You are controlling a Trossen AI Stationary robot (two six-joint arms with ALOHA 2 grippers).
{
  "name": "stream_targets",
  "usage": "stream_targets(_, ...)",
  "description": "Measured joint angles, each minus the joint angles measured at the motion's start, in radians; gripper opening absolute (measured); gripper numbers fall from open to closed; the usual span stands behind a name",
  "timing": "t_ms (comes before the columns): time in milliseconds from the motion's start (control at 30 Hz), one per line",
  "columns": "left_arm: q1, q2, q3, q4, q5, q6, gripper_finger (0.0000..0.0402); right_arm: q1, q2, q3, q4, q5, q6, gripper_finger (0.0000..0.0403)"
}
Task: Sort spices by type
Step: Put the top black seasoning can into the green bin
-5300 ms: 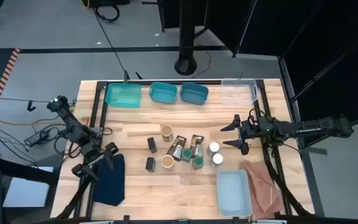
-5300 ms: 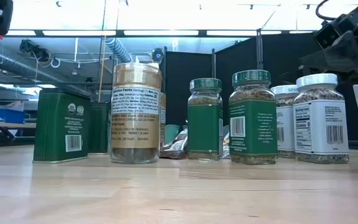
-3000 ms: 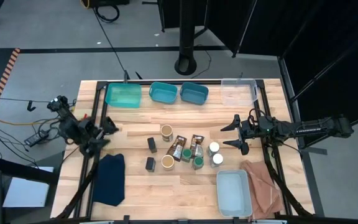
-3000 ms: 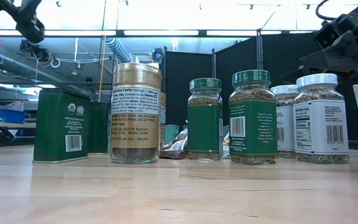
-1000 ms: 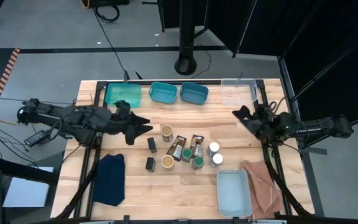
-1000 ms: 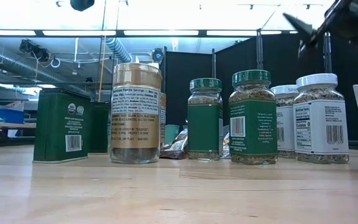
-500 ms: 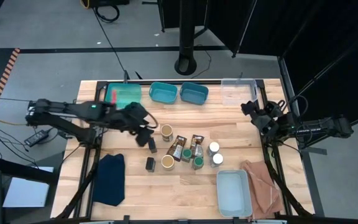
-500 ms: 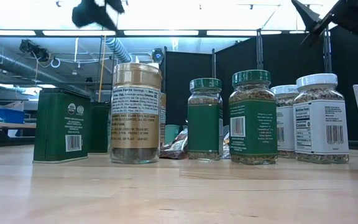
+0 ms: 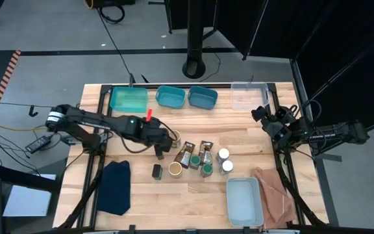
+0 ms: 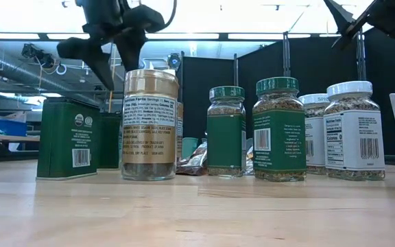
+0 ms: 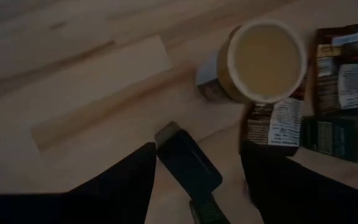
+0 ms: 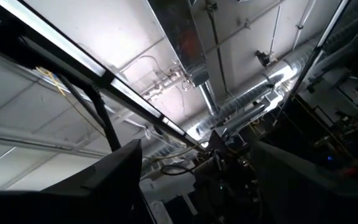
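Room: grey floor, black curtains behind, strip lights and ducting overhead. Nobody close. Table (image 9: pixel 174 195) is bare pale wood planks, flat, probably low friction, so an upright jar will skate if nudged. Teal bins (image 9: pixel 171 97) along the far edge, pale bin (image 9: pixel 243 200) near the front right, blue cloth (image 9: pixel 113 187) front left. Spices (image 9: pixel 193 156) are bunched mid-table: white-lidded jars (image 9: pixel 224 160), green-lidded jars (image 9: pixel 206 170), tan-topped jars (image 9: pixel 174 169), flat packets (image 9: pixel 188 153), two dark tins. My left gripper (image 11: pixel 194 186) hangs over the farther dark tin (image 11: pixel 188 163), fingers spread either side of it with no contact showing, and a tan-topped jar just beside. I'd expect the tin to be rigid, light and smooth-walled, so take it across the flat faces, low on the body, squarely. Jars look like glass: grip the body, not the lid. Packets are soft and crinkly; pinch an edge. My right gripper (image 9: pixel 265 118) is parked at the right edge, well clear, fingers spread and aimed at the ceiling.
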Motion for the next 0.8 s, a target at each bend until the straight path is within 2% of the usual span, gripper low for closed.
stream_targets(433, -0.042, 0.037, 0.0, -0.015, -0.019, -0.294, 0.024, 0.0, 0.0, 0.0, -0.054, -0.001, 0.0, 0.0307)
stream_targets(800, -0.053, 0.159, -0.01, 0.018, -0.014, -0.322, 0.024, 0.0, 0.001, 0.0, -0.078, -0.008, 0.001, 0.0307)
